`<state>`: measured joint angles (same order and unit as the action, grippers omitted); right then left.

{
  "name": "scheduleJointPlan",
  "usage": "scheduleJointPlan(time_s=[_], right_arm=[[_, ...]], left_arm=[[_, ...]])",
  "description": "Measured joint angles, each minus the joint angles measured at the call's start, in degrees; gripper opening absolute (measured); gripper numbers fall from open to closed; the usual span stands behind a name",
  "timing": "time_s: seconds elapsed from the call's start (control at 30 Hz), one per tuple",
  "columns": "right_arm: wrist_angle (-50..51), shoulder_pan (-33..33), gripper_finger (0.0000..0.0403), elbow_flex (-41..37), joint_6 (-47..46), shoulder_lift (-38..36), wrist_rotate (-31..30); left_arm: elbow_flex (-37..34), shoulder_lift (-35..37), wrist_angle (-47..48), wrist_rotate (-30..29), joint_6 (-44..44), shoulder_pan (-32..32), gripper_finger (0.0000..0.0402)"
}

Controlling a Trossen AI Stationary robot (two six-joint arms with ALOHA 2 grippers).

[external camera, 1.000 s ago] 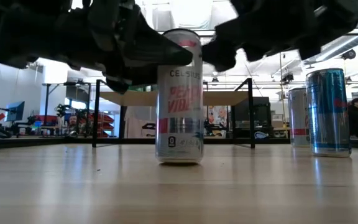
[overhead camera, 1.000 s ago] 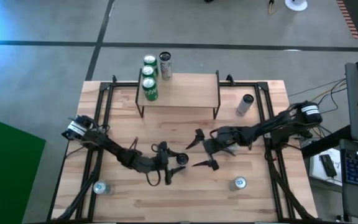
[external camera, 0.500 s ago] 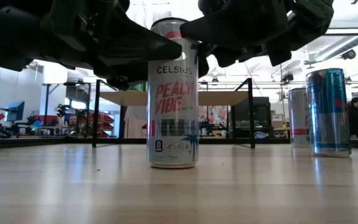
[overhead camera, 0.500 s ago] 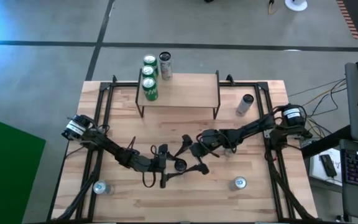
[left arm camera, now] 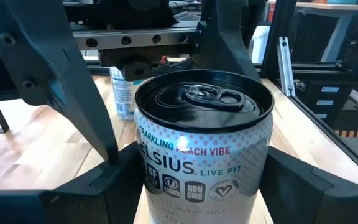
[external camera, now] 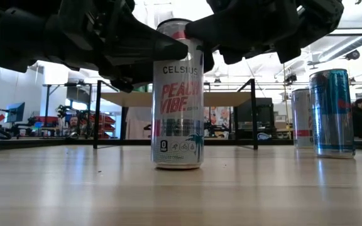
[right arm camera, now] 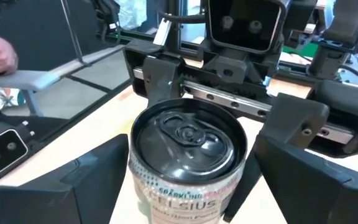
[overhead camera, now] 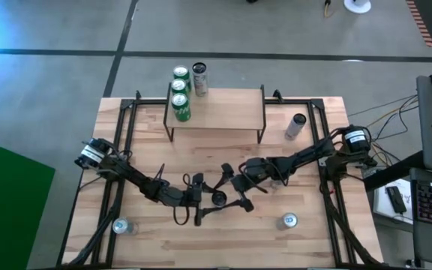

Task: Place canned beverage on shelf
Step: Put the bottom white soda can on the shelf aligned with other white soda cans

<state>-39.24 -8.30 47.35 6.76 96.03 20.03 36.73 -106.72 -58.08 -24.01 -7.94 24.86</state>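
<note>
A slim Celsius can (overhead camera: 219, 198) with a black top stands upright on the table in front of the shelf (overhead camera: 223, 105); it also shows in the low view (external camera: 178, 94). My left gripper (overhead camera: 203, 199) comes from the table's left and is shut on the can (left arm camera: 204, 143). My right gripper (overhead camera: 234, 187) comes from the table's right and is open, with one finger on either side of the can's top (right arm camera: 188, 140). I cannot tell if it touches the can. My left gripper pinches the can's upper wall (left arm camera: 148, 168) between its two fingers (left arm camera: 110, 180), one on each side. The fingers come level from the table's left. The can stands upright with its base (external camera: 177, 164) on the table.
Several cans (overhead camera: 180, 90) stand on the shelf's left end. Loose cans stand at the right (overhead camera: 296, 125), near right (overhead camera: 289, 220) and near left (overhead camera: 122, 226). A blue can (external camera: 332, 113) shows in the low view. Black rails run along both table sides.
My right gripper has gone toward the table's left, to the can, and its open fingers now stand on either side of the can's top. The can has slid a little toward the near edge with my left gripper and stays upright.
</note>
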Motion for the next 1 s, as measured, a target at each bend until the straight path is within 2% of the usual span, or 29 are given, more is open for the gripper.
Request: scheduleJointPlan(time_s=[0.2,0.37,0.57,1.0], right_arm=[[-0.4,-1.3,0.0343,-0.1,1.5,0.0,-2.2],[-1.3,-2.5,0.0335,-0.1,5.4,-0.2,-10.8],[-2.2,-2.9,0.0329,-0.1,3.4,-0.2,-6.2],[0.0,-2.8,0.0326,-0.1,2.2,0.1,-5.8]], left_arm=[[-0.1,0.0,0.2,-0.1,0.0,0.0,0.0256],[-0.2,0.0,0.3,-0.4,-0.2,0.1,0.0256],[-0.1,0.0,0.6,-0.6,0.1,0.0,0.0256],[0.0,0.0,0.3,-0.8,-0.1,0.0,0.0257]])
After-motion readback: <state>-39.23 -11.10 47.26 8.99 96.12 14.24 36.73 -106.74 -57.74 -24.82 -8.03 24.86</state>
